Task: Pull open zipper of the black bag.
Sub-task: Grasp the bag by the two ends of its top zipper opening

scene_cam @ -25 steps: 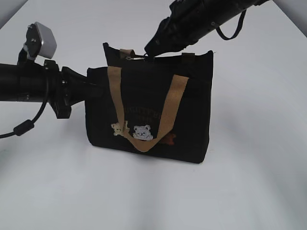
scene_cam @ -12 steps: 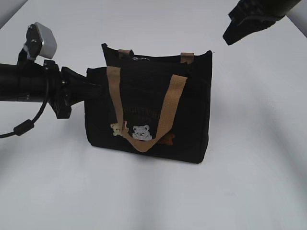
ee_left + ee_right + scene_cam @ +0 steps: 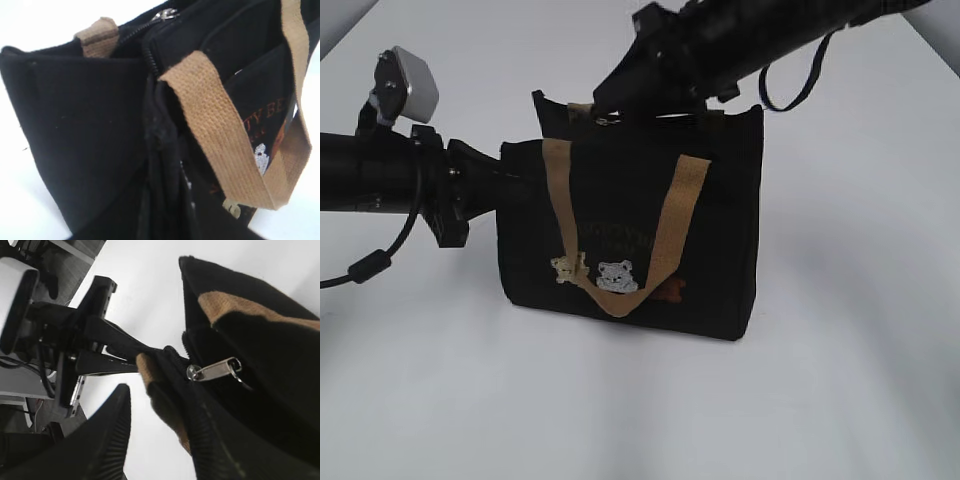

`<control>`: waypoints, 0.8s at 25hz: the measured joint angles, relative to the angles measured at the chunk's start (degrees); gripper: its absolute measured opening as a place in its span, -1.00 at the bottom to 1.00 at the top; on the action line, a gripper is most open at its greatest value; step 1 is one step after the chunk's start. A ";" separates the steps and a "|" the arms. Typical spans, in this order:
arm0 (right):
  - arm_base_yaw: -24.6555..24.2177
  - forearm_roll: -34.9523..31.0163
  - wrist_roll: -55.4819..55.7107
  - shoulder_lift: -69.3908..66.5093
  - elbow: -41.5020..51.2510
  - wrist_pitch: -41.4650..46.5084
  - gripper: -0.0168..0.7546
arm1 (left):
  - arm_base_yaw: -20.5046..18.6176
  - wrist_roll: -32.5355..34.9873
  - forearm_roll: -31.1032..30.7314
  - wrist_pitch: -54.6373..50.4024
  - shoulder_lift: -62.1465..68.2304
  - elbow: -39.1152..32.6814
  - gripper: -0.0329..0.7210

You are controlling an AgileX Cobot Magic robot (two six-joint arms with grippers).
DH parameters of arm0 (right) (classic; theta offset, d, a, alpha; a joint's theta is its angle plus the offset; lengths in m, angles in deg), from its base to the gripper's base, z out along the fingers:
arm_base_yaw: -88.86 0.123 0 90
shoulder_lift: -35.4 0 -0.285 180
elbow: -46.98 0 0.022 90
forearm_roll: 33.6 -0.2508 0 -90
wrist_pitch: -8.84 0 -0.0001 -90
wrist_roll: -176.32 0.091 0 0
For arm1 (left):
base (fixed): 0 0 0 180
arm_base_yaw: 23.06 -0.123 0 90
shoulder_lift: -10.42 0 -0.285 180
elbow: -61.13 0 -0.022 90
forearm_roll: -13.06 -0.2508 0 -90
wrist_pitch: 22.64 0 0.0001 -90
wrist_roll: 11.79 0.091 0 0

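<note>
At the bag's top edge, toward eleven o'clock: lining up on the zipper pull.
On the black bag (image 3: 630, 235) at table centre, the zipper (image 3: 212, 371) looks partly open; the right gripper (image 3: 160, 440) straddles the edge with fingers parted, holding nothing, and must clench the pull, then draw along. From nine o'clock, the left gripper (image 3: 515, 188) pinches the bag's end.

Left tool (image 3: 515, 188) seemingly clamped; right tool (image 3: 610, 105) parted.

White surface (image 3: 840, 300) was plain, matte, with soft shadows. Past its edge, right wrist view showed grey floor (image 3: 70, 255) and a blurred white frame (image 3: 20, 377) at left.
</note>
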 joint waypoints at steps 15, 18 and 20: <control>-1.64 -0.93 -0.98 -2.33 0.00 -6.47 -0.18 | 0.00 0.00 0.12 0.05 0.00 0.00 -0.72; -2.51 -0.24 -0.68 -2.33 0.00 -6.18 -0.18 | 0.00 0.00 0.12 0.05 0.00 0.00 -0.72; -2.52 0.39 -0.49 -2.33 0.00 -5.50 -0.18 | 0.00 0.00 0.12 0.05 0.00 0.00 -0.72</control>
